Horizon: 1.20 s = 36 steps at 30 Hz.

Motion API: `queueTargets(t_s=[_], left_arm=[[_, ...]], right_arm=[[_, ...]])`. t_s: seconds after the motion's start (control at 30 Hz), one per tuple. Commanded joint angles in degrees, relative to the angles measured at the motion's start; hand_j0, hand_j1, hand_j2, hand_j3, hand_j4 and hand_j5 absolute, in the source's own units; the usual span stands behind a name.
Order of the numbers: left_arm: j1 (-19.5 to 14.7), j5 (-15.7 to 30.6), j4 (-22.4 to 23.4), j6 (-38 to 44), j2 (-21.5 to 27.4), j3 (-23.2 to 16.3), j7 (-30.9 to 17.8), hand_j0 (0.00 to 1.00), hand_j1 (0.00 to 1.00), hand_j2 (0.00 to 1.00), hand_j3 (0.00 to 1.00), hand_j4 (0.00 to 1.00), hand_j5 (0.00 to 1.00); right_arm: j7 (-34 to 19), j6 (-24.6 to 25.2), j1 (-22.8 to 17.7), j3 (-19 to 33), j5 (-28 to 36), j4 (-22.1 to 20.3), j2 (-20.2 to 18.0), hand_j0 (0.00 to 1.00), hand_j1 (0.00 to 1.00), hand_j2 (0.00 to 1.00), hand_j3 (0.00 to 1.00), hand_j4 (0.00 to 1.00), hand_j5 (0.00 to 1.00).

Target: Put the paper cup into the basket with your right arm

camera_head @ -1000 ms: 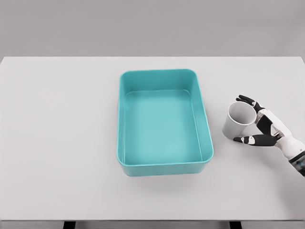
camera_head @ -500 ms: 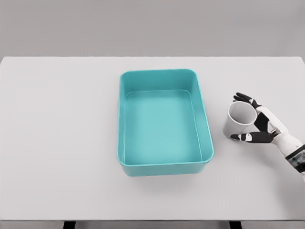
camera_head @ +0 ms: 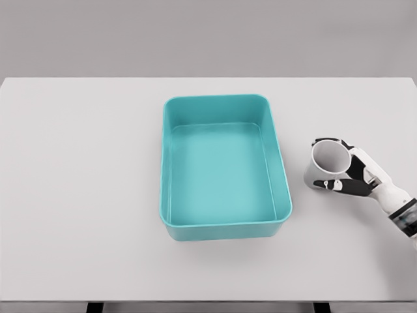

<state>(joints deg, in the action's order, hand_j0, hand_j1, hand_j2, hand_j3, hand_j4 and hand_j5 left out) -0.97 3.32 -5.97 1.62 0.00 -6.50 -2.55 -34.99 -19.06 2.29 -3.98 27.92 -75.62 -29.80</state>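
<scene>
The right hand (camera_head: 348,171) wraps its fingers around the paper cup (camera_head: 326,168), standing on the table (camera_head: 78,195) just beside the teal basket (camera_head: 225,231); its forearm is cut off at the frame's right edge.

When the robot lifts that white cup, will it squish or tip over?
The paper cup probably weighs little and has thin walls, so a hard squeeze could dent it. The right hand wraps its side, so tipping seems unlikely. Nothing shows inside, so spilling looks unlikely.
</scene>
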Motion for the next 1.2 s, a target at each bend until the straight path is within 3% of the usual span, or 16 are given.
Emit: queueTargets(t_s=[0.0,0.27,0.5,0.77,1.0,1.17], left_arm=[[0.0,0.0,0.0,0.1,0.0,0.0,0.0,1.00,1.00,1.00,1.00,1.00,1.00],[0.0,0.0,0.0,0.0,0.0,0.0,0.0,1.00,1.00,1.00,1.00,1.00,1.00],[0.0,0.0,0.0,0.0,0.0,0.0,0.0,1.00,1.00,1.00,1.00,1.00,1.00],[0.0,0.0,0.0,0.0,0.0,0.0,0.0,1.00,1.00,1.00,1.00,1.00,1.00],[0.0,0.0,0.0,0.0,0.0,0.0,0.0,1.00,1.00,1.00,1.00,1.00,1.00],[0.0,0.0,0.0,0.0,0.0,0.0,0.0,1.00,1.00,1.00,1.00,1.00,1.00]], right_arm=[[0.0,0.0,0.0,0.0,0.2,-0.3,-0.4,0.63,0.63,0.63,0.63,0.63,0.63],[0.0,-0.5,0.5,0.5,-0.8,-3.1,-1.2,0.54,0.54,0.54,0.54,0.54,0.54],[0.0,-2.5,3.2,0.5,-5.1,-7.3,-1.4,0.53,0.53,0.53,0.53,0.53,0.53],[0.0,-4.4,5.6,0.5,-15.2,-15.4,-0.7,0.52,0.52,0.52,0.52,0.52,0.52],[0.0,-10.1,8.9,-0.2,-24.6,-15.6,-0.1,0.52,0.52,0.52,0.52,0.52,0.52],[0.0,-11.3,12.7,-4.7,-29.9,-17.6,-0.1,0.52,0.52,0.52,0.52,0.52,0.52]])
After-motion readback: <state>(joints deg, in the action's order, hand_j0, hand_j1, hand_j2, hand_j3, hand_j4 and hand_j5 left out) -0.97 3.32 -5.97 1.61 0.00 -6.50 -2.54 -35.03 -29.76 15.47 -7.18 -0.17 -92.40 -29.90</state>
